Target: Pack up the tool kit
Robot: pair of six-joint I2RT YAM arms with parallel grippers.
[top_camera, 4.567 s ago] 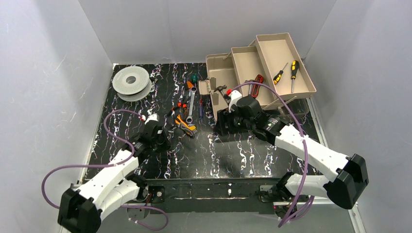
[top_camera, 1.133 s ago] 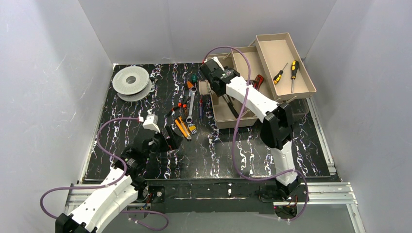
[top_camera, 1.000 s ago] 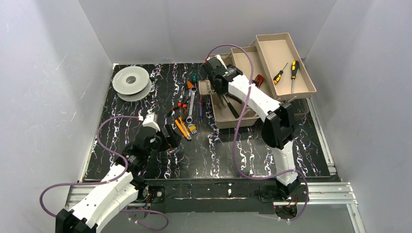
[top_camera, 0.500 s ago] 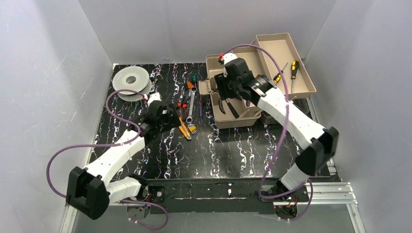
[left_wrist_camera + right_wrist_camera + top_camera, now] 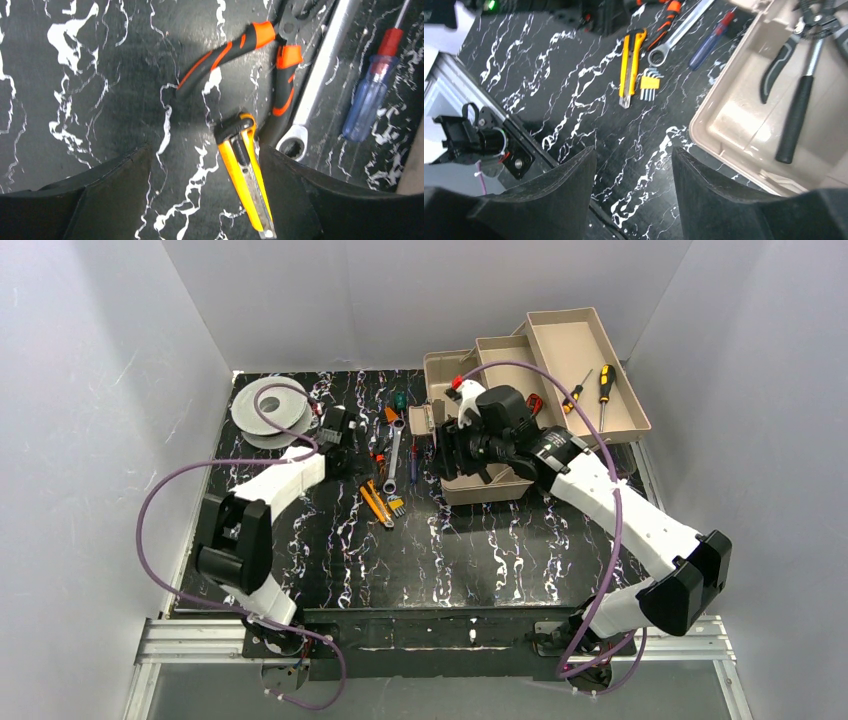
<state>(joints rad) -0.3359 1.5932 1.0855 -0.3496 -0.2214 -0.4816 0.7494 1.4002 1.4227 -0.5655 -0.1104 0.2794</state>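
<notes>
The tan toolbox (image 5: pixel 486 492) stands open at the back right, its tiered trays (image 5: pixel 560 345) fanned out. Two yellow-handled screwdrivers (image 5: pixel 604 386) lie in the top tray. A hammer (image 5: pixel 795 120) and dark pliers (image 5: pixel 773 71) lie in the bottom compartment. Loose on the table are orange-black pliers (image 5: pixel 231 46), a silver wrench (image 5: pixel 320 75), a blue screwdriver (image 5: pixel 364 106), a yellow utility knife (image 5: pixel 245 170) and hex keys (image 5: pixel 649 80). My left gripper (image 5: pixel 205 155) hangs open over the knife, whose blade end lies by the right finger. My right gripper (image 5: pixel 634 156) is open and holds nothing, above the table by the toolbox's front corner.
A round grey-white spool (image 5: pixel 269 408) lies at the back left. White walls close in the table on three sides. The metal frame rail (image 5: pixel 484 135) runs along the near edge.
My left arm has shifted a little further back over the loose tools, its jaws narrowing. My right arm has drawn back from the far end of the toolbox toward its front.
</notes>
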